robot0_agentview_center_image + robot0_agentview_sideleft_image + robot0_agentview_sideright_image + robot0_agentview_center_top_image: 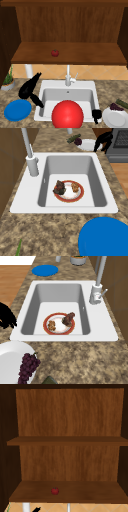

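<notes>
Front view: the left hand (28, 88) hangs above the counter's left part, fingers straight and spread, one pointing up toward the wall and one down at the sink's (45, 86) left rim, holding nothing. Below it lies a blue plate (17, 110). The right hand (96, 115) sits low at the sink's front right corner, just beside a white plate (116, 119) carrying purple grapes (116, 107); whether its fingers are apart or together cannot be told here. A big red round shape (67, 114) covers the basin's front. A tap (68, 76) stands behind the basin, a potted plant (8, 81) at far left, and a small red tomato (55, 53) on the wooden shelf (87, 53) above.

Left side view: in the basin lies a red-rimmed plate (69, 191) with a dark lump and a brown piece of food on it. The right hand (103, 140) hovers by the white plate (87, 145) at the far end (its fingers droop downward, gripping nothing).

Right side view: the same red-rimmed plate (59, 324) rests on the basin floor; the right hand (6, 317) shows at the left edge, near the sink's corner. The countertop (82, 361) is speckled brown stone.

Upper view: the tomato (55, 491) sits alone on the lower shelf (87, 491).
</notes>
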Tool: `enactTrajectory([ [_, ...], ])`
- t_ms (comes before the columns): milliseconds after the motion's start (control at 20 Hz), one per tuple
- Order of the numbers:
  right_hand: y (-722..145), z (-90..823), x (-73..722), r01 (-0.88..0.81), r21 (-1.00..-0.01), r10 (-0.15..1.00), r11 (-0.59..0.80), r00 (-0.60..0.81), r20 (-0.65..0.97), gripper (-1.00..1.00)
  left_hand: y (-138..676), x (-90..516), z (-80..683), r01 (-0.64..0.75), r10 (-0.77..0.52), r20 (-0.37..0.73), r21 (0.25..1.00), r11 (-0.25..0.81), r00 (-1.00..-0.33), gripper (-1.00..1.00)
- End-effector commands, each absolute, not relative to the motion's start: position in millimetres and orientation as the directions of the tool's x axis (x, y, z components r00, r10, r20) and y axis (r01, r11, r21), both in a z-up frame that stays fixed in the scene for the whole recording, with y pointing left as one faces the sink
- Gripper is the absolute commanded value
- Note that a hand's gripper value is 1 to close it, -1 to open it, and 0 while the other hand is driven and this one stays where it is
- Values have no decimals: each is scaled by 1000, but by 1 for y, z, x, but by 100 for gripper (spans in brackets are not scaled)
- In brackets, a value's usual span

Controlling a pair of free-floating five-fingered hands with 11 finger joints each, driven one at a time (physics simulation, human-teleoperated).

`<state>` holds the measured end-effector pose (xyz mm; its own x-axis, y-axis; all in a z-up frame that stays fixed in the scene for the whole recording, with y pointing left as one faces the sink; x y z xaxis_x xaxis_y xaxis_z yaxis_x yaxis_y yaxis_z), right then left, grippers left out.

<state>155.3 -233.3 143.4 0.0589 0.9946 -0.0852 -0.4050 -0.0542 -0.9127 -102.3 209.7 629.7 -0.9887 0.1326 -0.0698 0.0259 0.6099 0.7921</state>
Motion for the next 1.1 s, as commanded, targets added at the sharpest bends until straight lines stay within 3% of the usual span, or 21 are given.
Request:
enactTrajectory([
  [0, -233, 143, 155, -405, -913, 995, -54, 59, -85, 0, 193, -111, 661, 13, 150, -98, 795, 606, -984, -100],
  [400, -233, 143, 155, -405, -913, 995, -54, 59, -85, 0, 164, -138, 723, 34, 165, -82, 798, 602, -983, -100],
  [1050, -233, 143, 155, -405, -913, 995, -54, 59, -85, 0, 147, -160, 762, 44, 121, -16, 880, 472, -992, -100],
])
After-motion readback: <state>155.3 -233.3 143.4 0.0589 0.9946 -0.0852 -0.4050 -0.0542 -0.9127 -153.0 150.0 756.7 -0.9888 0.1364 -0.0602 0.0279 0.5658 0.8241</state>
